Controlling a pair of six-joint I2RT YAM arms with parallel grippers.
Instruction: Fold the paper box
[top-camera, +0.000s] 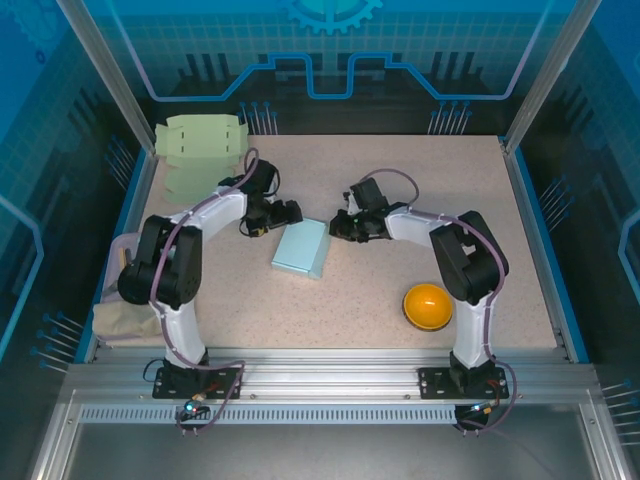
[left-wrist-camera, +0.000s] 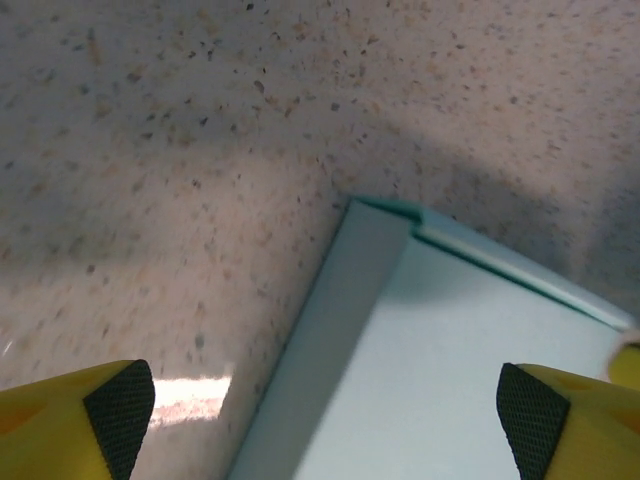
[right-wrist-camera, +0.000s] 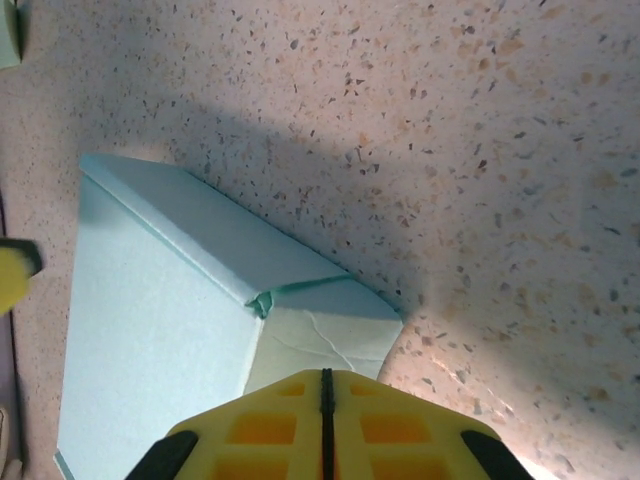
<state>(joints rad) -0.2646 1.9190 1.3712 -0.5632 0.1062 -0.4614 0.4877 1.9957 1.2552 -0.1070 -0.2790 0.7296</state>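
Left fingers (left-wrist-camera: 118, 405): spread wide, nothing in them. One pad hangs over bare counter (left-wrist-camera: 200, 150), the other over the top face of the paper box (left-wrist-camera: 450, 350). Right fingers (right-wrist-camera: 280, 425): pressed together with a thin seam between them, tips right at the pale end flap (right-wrist-camera: 320, 345) of the box. Cannot tell whether the flap's edge is nipped in that seam or only pushed on.

Box: light blue, mostly closed up, lying flat on the counter between the two pairs of fingers. A long edge and one corner sit just ahead of the left pair, the end flap just ahead of the right pair. A small crease shows where the flap meets the side wall.

Judgement: the step in hand is closing that end flap. To do it well, push along the fold line, low and square; pressing from above risks caving the wall. The left fingers should brace the top face, since an unbraced box will likely slide on the smooth counter.

Outward: pale green flat blanks (top-camera: 200, 150) well beyond the left fingers; orange bowl (top-camera: 427, 305) well to the right of the right fingers. Neither is in the way.
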